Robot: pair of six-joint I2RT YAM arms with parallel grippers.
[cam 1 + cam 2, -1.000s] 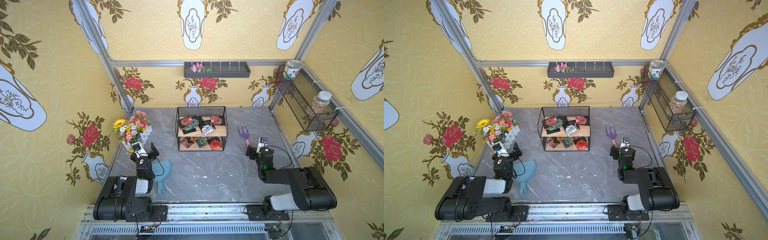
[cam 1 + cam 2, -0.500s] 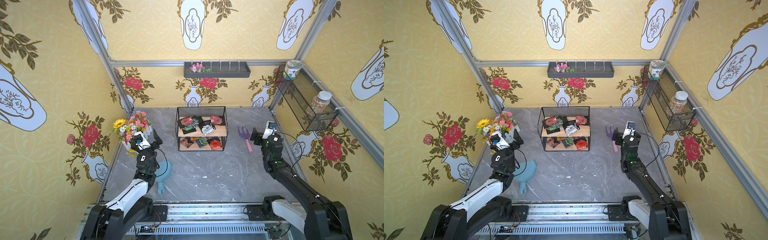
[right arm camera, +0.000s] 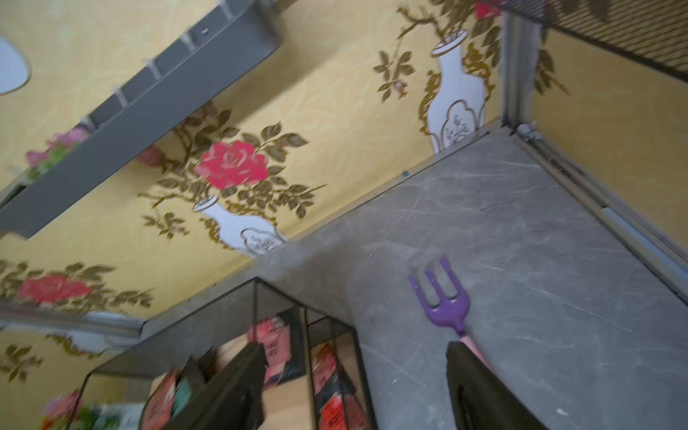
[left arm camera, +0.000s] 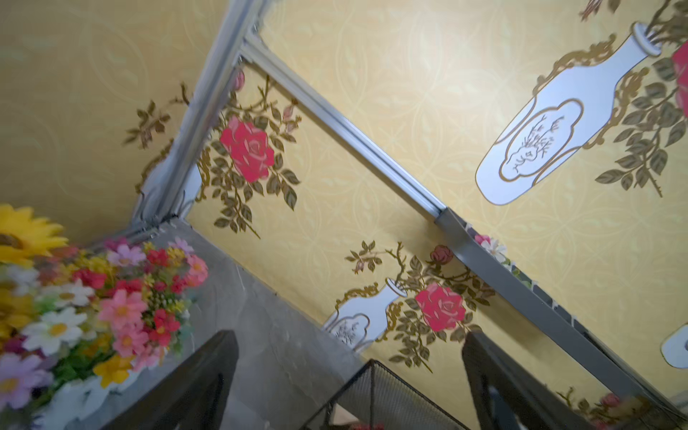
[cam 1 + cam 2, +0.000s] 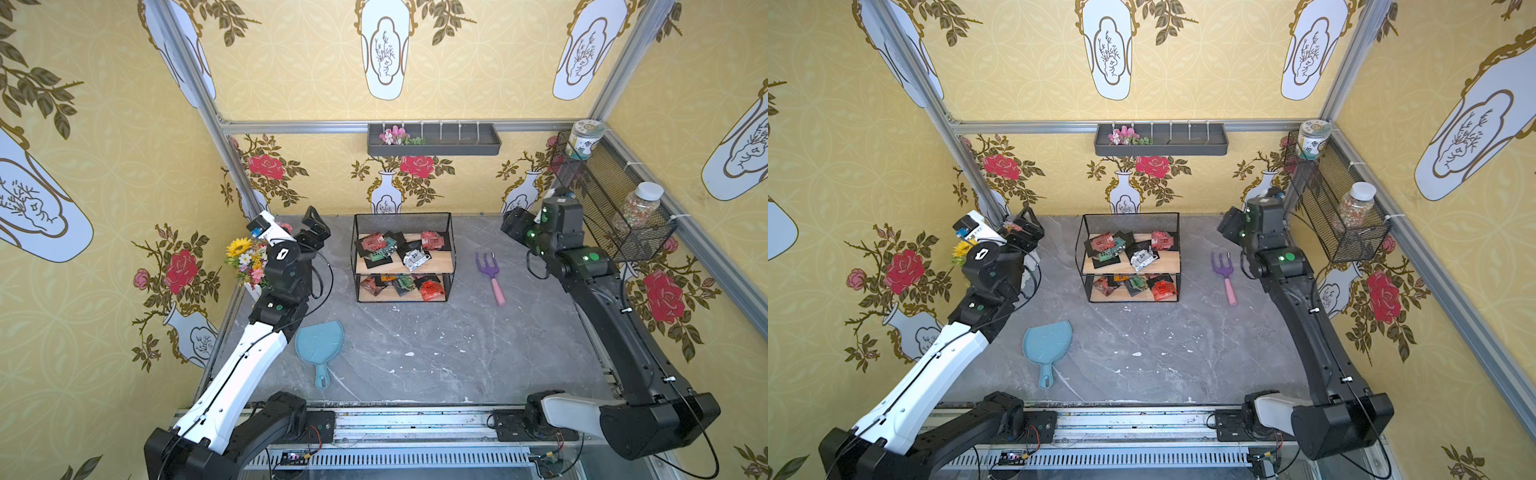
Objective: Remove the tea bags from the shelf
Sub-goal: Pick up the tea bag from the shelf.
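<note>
The shelf (image 5: 402,224) (image 5: 1131,224), a black wire rack with two wooden boards, stands at the back middle of the grey table. Several tea bags (image 5: 430,240) in red, green, black and silver lie in a heap on its upper board, and several more tea bags (image 5: 431,290) lie on the lower one. My left gripper (image 5: 313,226) (image 4: 350,337) hangs open and empty to the left of the shelf (image 4: 372,394). My right gripper (image 5: 513,226) (image 3: 353,346) hovers open and empty to its right, facing the tea bags (image 3: 273,338).
A purple garden fork (image 5: 490,270) (image 3: 445,301) lies right of the shelf. A blue dustpan lies front left. A flower bouquet (image 5: 247,257) (image 4: 74,309) stands by the left wall. A grey wall tray (image 5: 434,141) and a mesh basket (image 5: 611,208) with jars hang above.
Both arms have risen from their folded rest near the front and stretched toward the back, one on each side of the shelf. The tea bags have not moved.
</note>
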